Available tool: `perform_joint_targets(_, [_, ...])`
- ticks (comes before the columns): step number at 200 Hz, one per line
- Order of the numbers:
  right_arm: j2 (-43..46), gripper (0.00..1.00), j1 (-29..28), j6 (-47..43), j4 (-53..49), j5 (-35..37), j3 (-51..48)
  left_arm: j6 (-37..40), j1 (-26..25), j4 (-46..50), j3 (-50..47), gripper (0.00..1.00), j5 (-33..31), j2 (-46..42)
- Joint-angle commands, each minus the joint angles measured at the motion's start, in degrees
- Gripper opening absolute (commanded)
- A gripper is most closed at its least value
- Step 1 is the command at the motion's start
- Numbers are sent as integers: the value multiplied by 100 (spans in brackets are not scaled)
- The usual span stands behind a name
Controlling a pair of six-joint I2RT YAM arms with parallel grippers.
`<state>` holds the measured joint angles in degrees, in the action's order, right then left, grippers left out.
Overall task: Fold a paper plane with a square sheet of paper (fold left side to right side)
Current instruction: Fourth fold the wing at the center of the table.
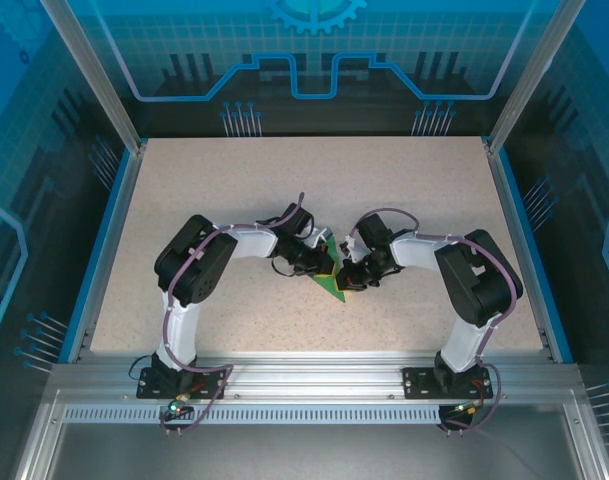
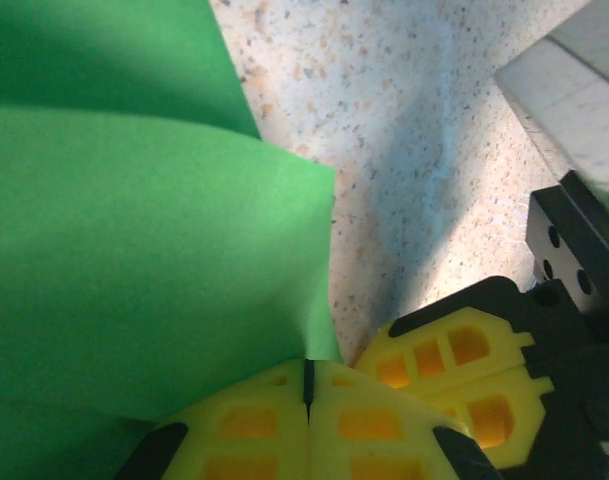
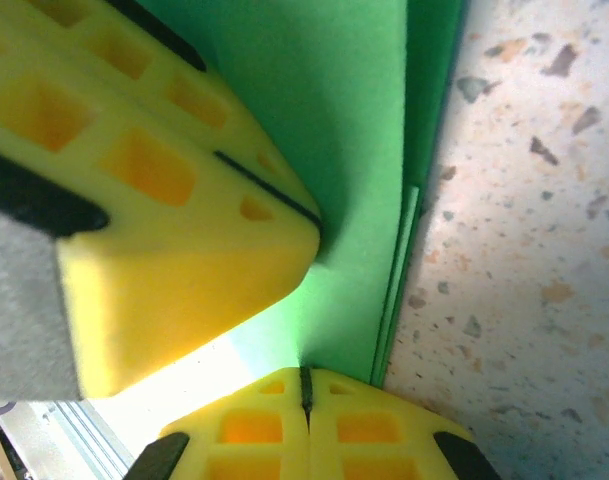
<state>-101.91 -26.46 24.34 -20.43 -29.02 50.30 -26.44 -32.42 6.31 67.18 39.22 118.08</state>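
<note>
The square sheet of paper (image 1: 327,283) is green, folded and partly lifted at the middle of the table, between the two grippers. My left gripper (image 1: 328,264) is shut on its edge; in the left wrist view the paper (image 2: 134,250) runs into the closed yellow fingertips (image 2: 244,425). My right gripper (image 1: 350,276) is shut on the sheet from the other side. In the right wrist view the layered green edge (image 3: 364,150) enters its closed jaws (image 3: 306,392). The two grippers nearly touch: the right one's yellow fingers (image 2: 454,365) sit beside the left one's, and the left one's fingers (image 3: 164,190) loom over the paper.
The speckled beige tabletop (image 1: 314,190) has blue rails along its left (image 1: 102,240) and right (image 1: 524,240) sides and an aluminium frame (image 1: 304,375) at the near edge. Both arms bend inward over the table's middle.
</note>
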Motion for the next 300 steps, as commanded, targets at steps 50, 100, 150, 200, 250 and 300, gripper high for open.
perform_joint_targets(50, [-409, 0, -22, -78, -858, 711, -315, 367, 144, -145, -217, 1, -497, 127])
perform_joint_targets(100, [-443, 0, -25, -89, -906, 714, -329, 377, 319, -270, -183, 1, -596, 62])
perform_joint_targets(150, [-397, 0, -26, -91, -902, 703, -381, 549, 572, -186, 61, 1, -728, 44])
perform_joint_targets(200, [-377, 0, -26, -94, -902, 687, -415, 726, 867, 0, 361, 1, -871, 113])
perform_joint_targets(250, [-342, 0, -25, -76, -916, 688, -442, 820, 1067, 136, 608, 1, -1011, 240])
perform_joint_targets(300, [-335, 0, -30, -75, -902, 669, -443, 842, 1315, -21, 521, 1, -1033, 294])
